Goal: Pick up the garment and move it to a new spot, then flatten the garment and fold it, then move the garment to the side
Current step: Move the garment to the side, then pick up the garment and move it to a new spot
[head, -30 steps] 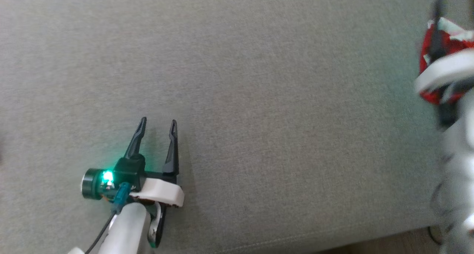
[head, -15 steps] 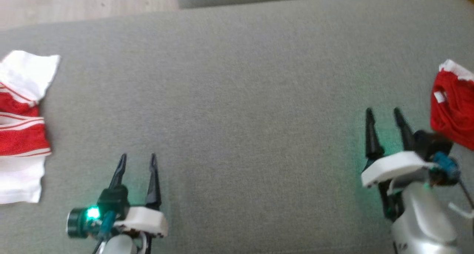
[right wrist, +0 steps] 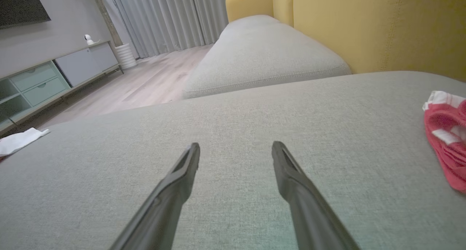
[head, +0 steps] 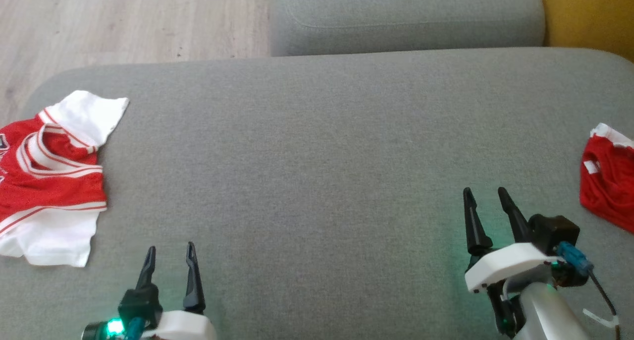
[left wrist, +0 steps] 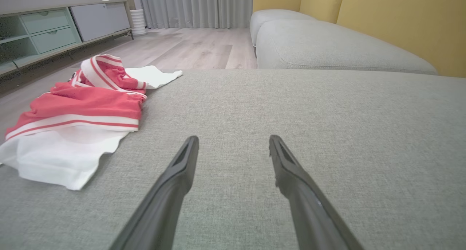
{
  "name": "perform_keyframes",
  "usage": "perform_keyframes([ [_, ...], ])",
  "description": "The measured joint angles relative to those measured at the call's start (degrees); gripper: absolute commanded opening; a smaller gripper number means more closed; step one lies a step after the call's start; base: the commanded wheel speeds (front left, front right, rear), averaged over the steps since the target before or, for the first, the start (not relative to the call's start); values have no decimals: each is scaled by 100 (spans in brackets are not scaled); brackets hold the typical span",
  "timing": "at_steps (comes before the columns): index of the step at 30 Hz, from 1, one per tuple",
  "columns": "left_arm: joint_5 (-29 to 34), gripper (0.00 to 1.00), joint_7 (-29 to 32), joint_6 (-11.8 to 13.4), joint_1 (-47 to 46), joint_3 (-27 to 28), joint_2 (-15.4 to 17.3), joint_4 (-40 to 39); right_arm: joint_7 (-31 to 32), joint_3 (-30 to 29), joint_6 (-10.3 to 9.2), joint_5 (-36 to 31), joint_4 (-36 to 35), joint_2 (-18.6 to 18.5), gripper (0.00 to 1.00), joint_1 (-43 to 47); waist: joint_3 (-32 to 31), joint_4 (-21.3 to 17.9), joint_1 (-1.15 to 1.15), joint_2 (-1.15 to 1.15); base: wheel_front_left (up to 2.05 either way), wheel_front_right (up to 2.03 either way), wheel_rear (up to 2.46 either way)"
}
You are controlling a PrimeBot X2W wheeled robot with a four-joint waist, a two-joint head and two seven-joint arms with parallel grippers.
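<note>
**Nearest.** Left gripper (head: 170,248) and right gripper (head: 484,191), both with fingers spread wide and nothing between them, low over the grey sofa seat (head: 322,156).

**Middle.**
- Red-and-white garment (head: 49,181) at the seat's left edge, loosely doubled and rumpled.
- Folded red garment (head: 607,181) at the right edge, near the right gripper but apart from it.

**Status (judged).** Neither piece is gripped, and which one is the task's garment cannot be told. For the folded one, pick-up, flattening, folding and setting aside all look done.

**Beyond.** Second grey cushion (head: 396,18), wooden floor (head: 124,23), yellow backrest (head: 594,13).

**Containers.** Sideboard (left wrist: 54,27) with drawers and open compartments; contents not discernible.
</note>
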Motion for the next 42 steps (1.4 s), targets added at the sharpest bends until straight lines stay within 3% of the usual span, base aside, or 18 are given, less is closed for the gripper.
perform_keyframes([
  [15, -113, 100, 0, -38, 63, -31, -1, -101, 0, 152, 0, 34, -37, 0, 100, 96, 7, 331, 2, 0, 0, 0, 0],
  [24, -367, 100, 0, 101, 69, 5, 0, -77, 1, 403, -1, 36, -35, 0, 100, 168, 155, 1380, 2, 0, 0, 0, 0],
  [33, -430, 100, 0, 133, 317, 727, 3, 8, 1, 769, 0, 188, 26, 2, 100, 132, 265, 2429, 1, 0, 0, 0, 0],
  [38, -453, 100, 0, -57, 239, 1029, -2, 65, 1, 914, 0, 176, 20, 2, 100, 10, 510, 2473, 2, 0, 0, 0, 0],
  [42, -565, 100, 1, -538, -226, 1496, 23, -103, 1, 916, 0, 32, -66, 1, 100, -132, 726, 2305, 2, 0, 0, 0, 0],
])
